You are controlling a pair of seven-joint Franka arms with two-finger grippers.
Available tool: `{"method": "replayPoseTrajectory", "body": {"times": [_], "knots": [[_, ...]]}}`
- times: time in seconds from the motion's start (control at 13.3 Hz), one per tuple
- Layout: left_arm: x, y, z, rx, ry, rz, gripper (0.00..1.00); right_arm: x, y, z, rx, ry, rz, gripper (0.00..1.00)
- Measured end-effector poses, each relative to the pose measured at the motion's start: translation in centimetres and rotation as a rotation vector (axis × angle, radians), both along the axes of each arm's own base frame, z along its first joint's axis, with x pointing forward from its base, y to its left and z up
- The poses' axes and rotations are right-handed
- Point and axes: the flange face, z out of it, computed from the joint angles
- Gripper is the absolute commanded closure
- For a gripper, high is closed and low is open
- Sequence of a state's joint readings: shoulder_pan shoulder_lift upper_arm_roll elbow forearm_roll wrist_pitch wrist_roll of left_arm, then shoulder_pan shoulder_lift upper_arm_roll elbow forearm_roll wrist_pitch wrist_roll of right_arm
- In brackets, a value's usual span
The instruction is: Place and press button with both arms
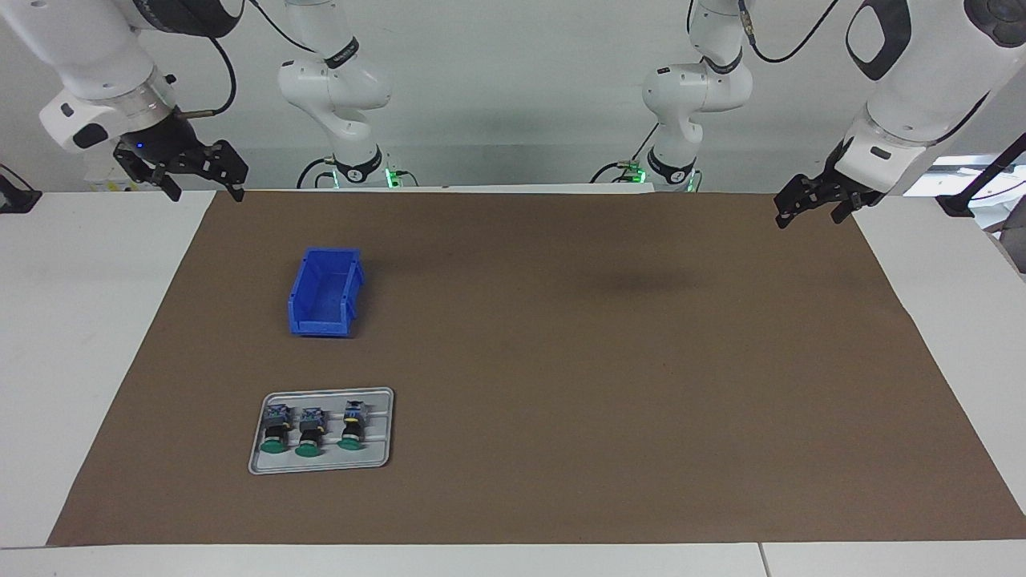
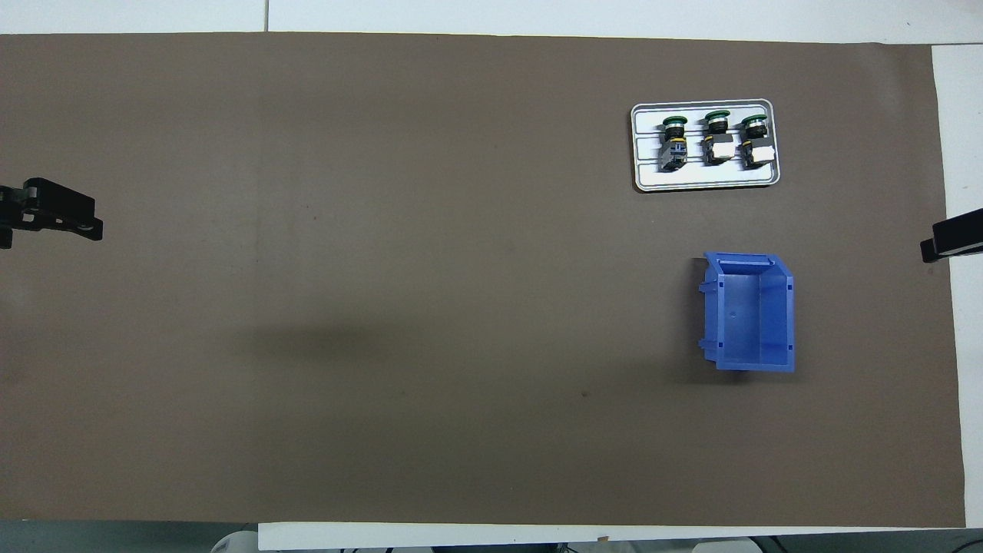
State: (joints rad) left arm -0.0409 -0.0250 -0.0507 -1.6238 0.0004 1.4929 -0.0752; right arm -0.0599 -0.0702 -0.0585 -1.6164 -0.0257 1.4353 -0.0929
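Both grippers hang clear of the work and hold nothing. Right gripper hovers near the middle of the brown mat's short edge at the right arm's end of the table, with its fingers spread apart and nothing between them; in the overhead view only a black tip of it shows at the frame's edge. Left gripper hovers near the middle of the matching edge at the left arm's end, its fingers likewise spread wide and bare, and it shows as a black shape at the edge of the overhead view. Neither touches any object, and both arms wait. Nearest to the right gripper among the objects is a blue bin, an open-topped plastic box that stands on the mat toward the right arm's end; its inside is bare. Farther from the robots than the bin, and well apart from it, lies a shallow grey tray with rounded corners, flat on the mat. In it three push-buttons lie on their sides in a row, side by side, green caps pointing away from the robots and contact blocks toward them: the button nearest the table's middle, a second button in the centre of the row, and a third button nearest the right arm's end.
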Motion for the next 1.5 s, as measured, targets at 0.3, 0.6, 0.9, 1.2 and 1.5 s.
{"method": "replayPoseTrajectory", "body": {"times": [0.3,0.6,0.9,1.2,1.5], "knots": [[-0.1,0.5,0.2,0.0,-0.002,0.009,0.0,0.0,-0.1,-0.1,0.003,-0.001,-0.003,0.0],[-0.5,0.1,0.6,0.001,0.0,0.001,0.0,0.0,-0.3,-0.1,0.004,-0.001,-0.006,0.0],[-0.8,0.2,0.4,0.003,0.024,0.002,0.0,0.9,1.2,0.1,0.003,-0.049,0.037,0.0],[-0.9,0.3,0.4,0.003,0.031,0.003,0.0,7.5,8.1,-5.9,0.006,-0.108,0.062,0.0],[-0.9,0.4,0.4,0.003,0.032,0.006,0.0,14.4,9.9,-18.0,0.084,-0.134,0.0,0.0]]}}
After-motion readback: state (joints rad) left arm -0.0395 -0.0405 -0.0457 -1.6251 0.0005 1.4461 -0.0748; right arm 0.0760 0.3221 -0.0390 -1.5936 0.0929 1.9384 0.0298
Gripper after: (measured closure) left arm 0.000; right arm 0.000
